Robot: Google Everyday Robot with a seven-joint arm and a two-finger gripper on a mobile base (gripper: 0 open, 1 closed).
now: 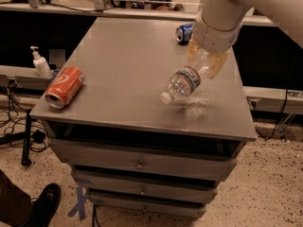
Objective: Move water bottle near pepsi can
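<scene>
Cabinet: a grey cabinet (128, 60) with drawers (139, 164) stacked under its flat top; everything in play sits on or over this top.
Arm: one thick white arm (227, 13) comes in from the upper right and hangs over the far right part of the top.
Gripper: the gripper (204, 63) is at the arm's end, above the right half of the top, its amber fingers closed round the base end of the water bottle.
Water bottle: the water bottle (182, 84) is held tilted, white cap (165, 98) pointing down and left, low over the right-centre of the top.
Orange-red can: an orange-red can (64, 86) lies on its side at the left edge, well apart from the bottle.
Pepsi can: the pepsi can (184, 33) lies at the far right of the top, behind the bottle.
In the way: the arm's wrist and the gripper sit between bottle and pepsi can, covering the can's right end.
Pump bottle: a small white pump bottle (40, 63) stands on a ledge left of the cabinet.
Floor: a dark shoe (43, 206) and a blue tape cross (79, 203) near the cabinet's foot.
Count: two cans, one water bottle, one pump bottle, one gripper.
</scene>
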